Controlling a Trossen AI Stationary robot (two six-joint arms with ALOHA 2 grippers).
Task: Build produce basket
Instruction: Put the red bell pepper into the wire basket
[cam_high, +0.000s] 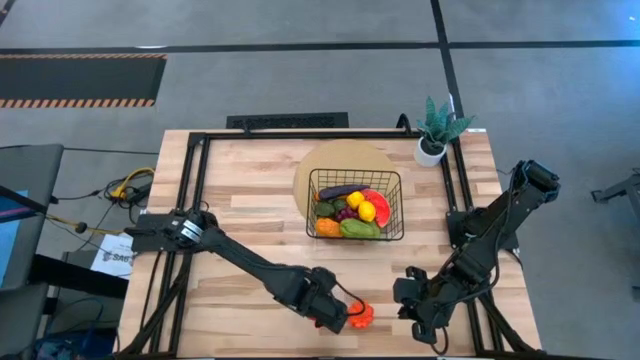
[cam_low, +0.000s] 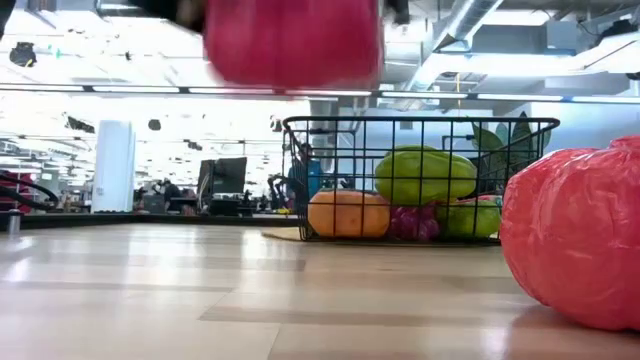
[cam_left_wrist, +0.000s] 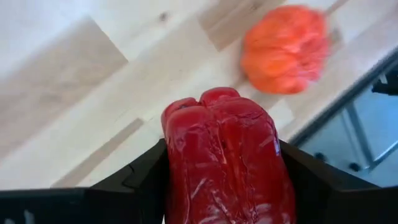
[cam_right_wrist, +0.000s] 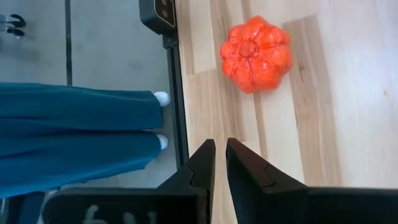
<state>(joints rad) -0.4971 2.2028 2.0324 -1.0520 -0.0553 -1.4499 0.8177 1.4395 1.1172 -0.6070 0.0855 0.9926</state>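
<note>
At the bottom centre of the high view, the left gripper (cam_high: 335, 312) clamps a red pepper (cam_left_wrist: 227, 158) beside the orange pepper (cam_high: 362, 316). The right gripper (cam_high: 412, 303) hangs nearby, fingers nearly together, empty. The basket (cam_high: 355, 205), centre frame, holds produce (cam_high: 350, 210). No writing is legible.

Bare bench (cam_high: 250, 190) left of the basket (cam_high: 355, 204), open for passing. Near edge crowded: orange pepper (cam_high: 362, 315) lying between left gripper (cam_high: 335, 318) and right gripper (cam_high: 408, 300).
</note>
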